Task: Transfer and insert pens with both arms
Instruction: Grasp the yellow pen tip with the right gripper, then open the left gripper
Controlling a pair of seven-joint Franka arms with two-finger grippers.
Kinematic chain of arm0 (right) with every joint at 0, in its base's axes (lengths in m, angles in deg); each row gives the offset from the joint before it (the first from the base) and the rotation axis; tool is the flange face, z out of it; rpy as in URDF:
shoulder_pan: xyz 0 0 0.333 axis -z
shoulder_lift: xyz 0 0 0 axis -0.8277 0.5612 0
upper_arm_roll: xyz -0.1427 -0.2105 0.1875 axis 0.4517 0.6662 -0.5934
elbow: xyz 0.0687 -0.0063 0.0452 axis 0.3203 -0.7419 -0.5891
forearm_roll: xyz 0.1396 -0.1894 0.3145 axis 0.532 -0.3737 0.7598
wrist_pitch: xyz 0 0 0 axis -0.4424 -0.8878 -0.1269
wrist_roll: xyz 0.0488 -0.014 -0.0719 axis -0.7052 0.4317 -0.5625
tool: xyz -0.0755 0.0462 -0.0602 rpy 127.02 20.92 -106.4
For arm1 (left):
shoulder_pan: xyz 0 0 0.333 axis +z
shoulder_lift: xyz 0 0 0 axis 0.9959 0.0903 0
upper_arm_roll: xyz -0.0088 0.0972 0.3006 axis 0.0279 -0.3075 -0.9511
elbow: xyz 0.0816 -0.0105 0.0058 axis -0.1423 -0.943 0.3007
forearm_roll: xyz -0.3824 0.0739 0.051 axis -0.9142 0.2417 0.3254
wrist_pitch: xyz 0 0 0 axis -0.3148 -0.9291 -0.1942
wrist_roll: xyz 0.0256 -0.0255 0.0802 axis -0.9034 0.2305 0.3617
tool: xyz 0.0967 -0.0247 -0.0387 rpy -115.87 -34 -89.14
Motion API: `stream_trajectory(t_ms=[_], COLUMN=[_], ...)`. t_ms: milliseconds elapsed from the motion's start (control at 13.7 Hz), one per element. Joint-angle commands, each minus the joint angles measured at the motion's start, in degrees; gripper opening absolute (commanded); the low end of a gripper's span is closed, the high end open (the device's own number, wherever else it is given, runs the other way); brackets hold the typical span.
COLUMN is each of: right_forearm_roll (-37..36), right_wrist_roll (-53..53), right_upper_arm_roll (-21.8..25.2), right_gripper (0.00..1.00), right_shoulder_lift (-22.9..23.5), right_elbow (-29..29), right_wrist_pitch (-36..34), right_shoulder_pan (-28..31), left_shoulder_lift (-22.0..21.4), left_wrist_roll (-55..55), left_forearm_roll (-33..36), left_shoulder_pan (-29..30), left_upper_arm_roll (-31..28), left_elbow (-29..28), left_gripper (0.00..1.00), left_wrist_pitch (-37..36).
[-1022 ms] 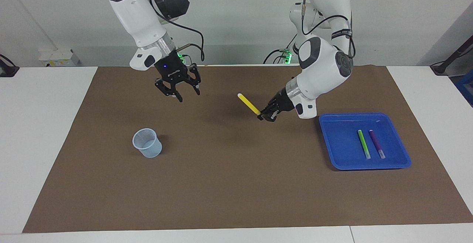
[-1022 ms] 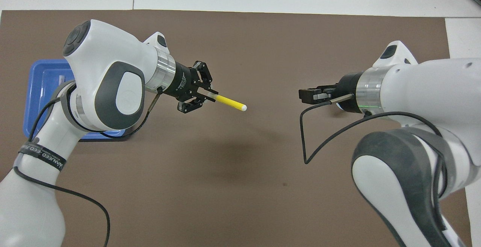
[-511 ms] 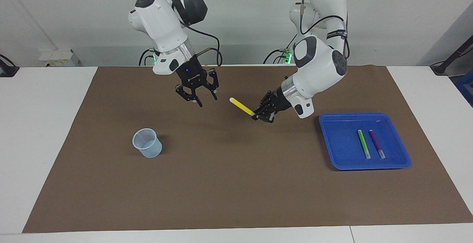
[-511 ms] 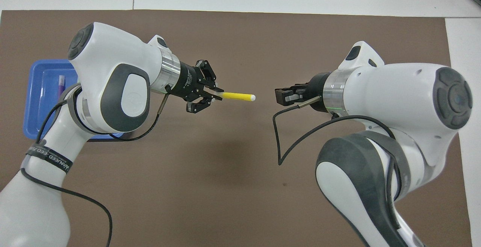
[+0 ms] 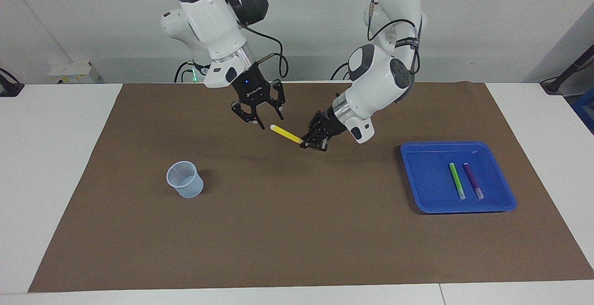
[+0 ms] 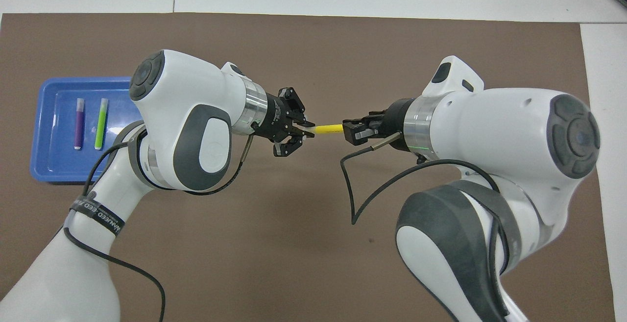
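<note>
Gripping the yellow pen (image 5: 286,134), left gripper (image 5: 310,143) faces right gripper (image 5: 263,120).

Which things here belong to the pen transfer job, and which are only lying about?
Job:
- yellow pen, held by left gripper
- right gripper, open at its pale tip
- green pen, purple pen
- blue tray
- plastic cup

Lying about:
- brown mat

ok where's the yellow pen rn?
Yellow pen is in the air over mid-mat, clamped at one end by the left gripper; its pale tip sits at the open right gripper.
</note>
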Motion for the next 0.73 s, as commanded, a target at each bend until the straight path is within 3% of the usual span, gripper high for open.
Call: stream_trajectory(t_ms=[0, 219, 365, 657], right_forearm_roll=[0.4, 0.4, 0.4, 0.4], right_wrist_roll=[-5.5, -7.9, -17.2, -27.0], right_upper_arm_roll=[-0.1, -0.1, -0.1, -0.2], right_gripper=[0.57, 0.55, 0.48, 0.47], right_shoulder_lift=[0.5, 1.2, 1.8, 1.7], right_elbow=[0.1, 0.0, 0.0, 0.1], right_wrist_pitch=[0.2, 1.2, 2.2, 0.9], right_shoulder_pan=[0.7, 0.4, 0.4, 0.2], left_shoulder_lift=[-1.9, -1.9, -1.9, -1.9], left_wrist_roll=[0.2, 0.2, 0.1, 0.1], left_forearm_roll=[-1.3, -2.8, -2.8, -2.8], left_shoulder_pan=[-0.2, 0.0, -0.1, -0.2], left_upper_arm_roll=[-0.4, -0.2, -0.2, -0.2], left_elbow=[-2.4, -2.3, -2.3, -2.2], left_gripper=[0.0, 0.0, 0.0, 0.0], left_wrist_pitch=[0.4, -0.1, -0.1, -0.3])
